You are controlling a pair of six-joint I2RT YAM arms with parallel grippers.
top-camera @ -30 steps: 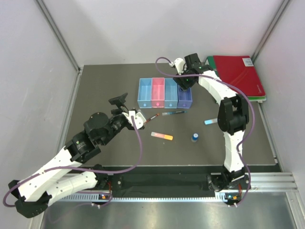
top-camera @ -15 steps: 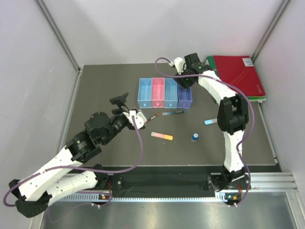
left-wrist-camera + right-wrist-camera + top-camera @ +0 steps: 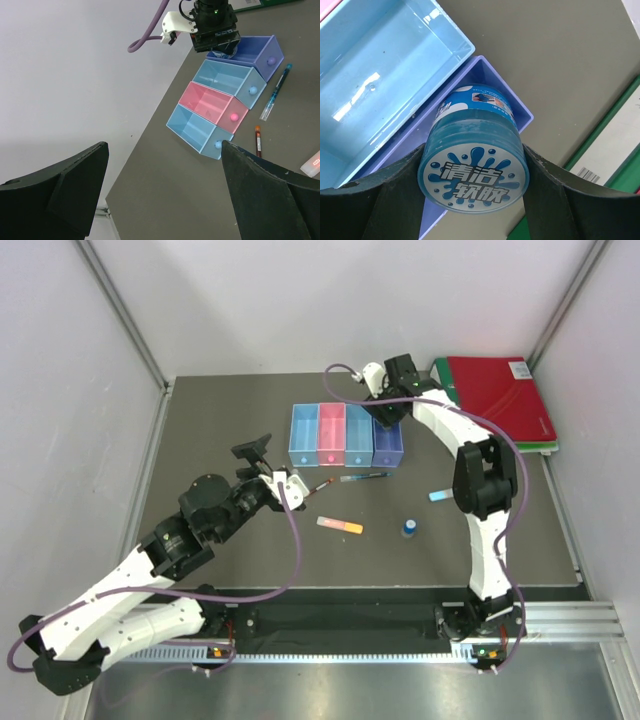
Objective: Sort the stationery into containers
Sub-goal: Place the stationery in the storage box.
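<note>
Over the purple bin's (image 3: 420, 135) far end, the right gripper (image 3: 474, 180) clamps the round blue jar (image 3: 475, 112), which looks nearly as wide as the bin; let go off-centre, it may catch the rim and roll toward the binders (image 3: 500, 390). The left gripper (image 3: 165, 144) hangs spread and empty

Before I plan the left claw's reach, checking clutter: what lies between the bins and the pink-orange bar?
Two pens, in the top view: a red pen and a teal pen, both close to the bins.

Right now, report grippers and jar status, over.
Right gripper shut on blue jar, over purple bin. Left gripper open, empty, short of the red pen. Nothing seen blocking the bin.
</note>
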